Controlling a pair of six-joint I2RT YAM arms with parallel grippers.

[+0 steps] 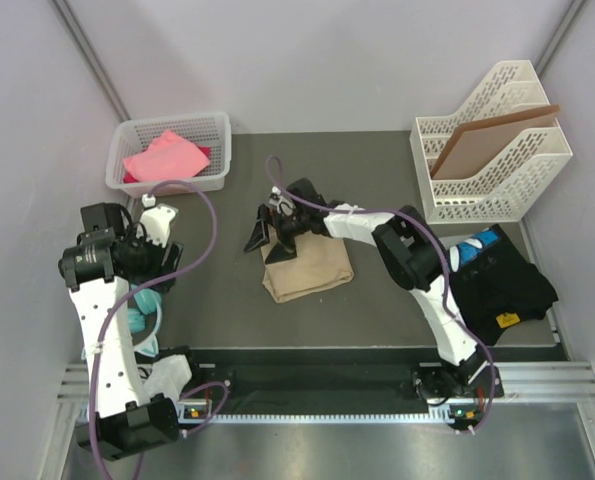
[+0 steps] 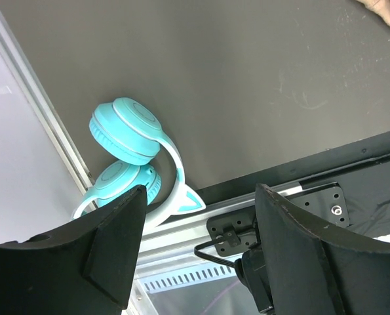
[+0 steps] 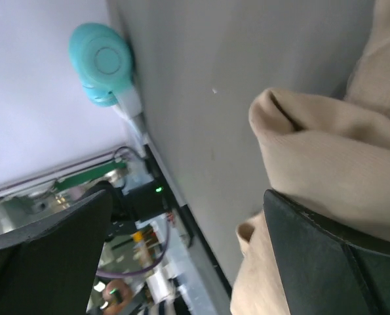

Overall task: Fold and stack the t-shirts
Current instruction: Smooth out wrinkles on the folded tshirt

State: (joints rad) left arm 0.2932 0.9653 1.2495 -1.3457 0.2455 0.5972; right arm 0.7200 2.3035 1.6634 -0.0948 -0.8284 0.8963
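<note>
A tan cloth t-shirt (image 1: 312, 272) lies folded into a rough rectangle near the middle of the dark grey worktop (image 1: 377, 160). The right hand (image 1: 265, 248) sits over its far-left corner. In the right wrist view this right hand (image 3: 188, 197) has its two dark fingers set wide apart and grips nothing. One finger (image 3: 332, 249) lies against a rolled edge of the tan cloth, and the other is out over bare worktop. The left arm is drawn back at the left side. In its wrist view the left hand (image 2: 200, 193) is likewise spread open and empty, above the near rail. A pair of teal plastic headphones (image 2: 132, 141) lies just beyond it, against the left edge of the worktop. At the far left, a pink cloth t-shirt (image 1: 162, 158) lies crumpled in a white plastic mesh basket (image 1: 222, 150). On the right, near the base of the right arm, a black cloth t-shirt (image 1: 507, 285) lies in a loose heap. A bit of blue cloth (image 1: 474, 248) shows at its far-left edge. Beyond that, a white plastic file rack (image 1: 497, 190) holds a flat brown board (image 1: 492, 140) leaning in one slot.
</note>
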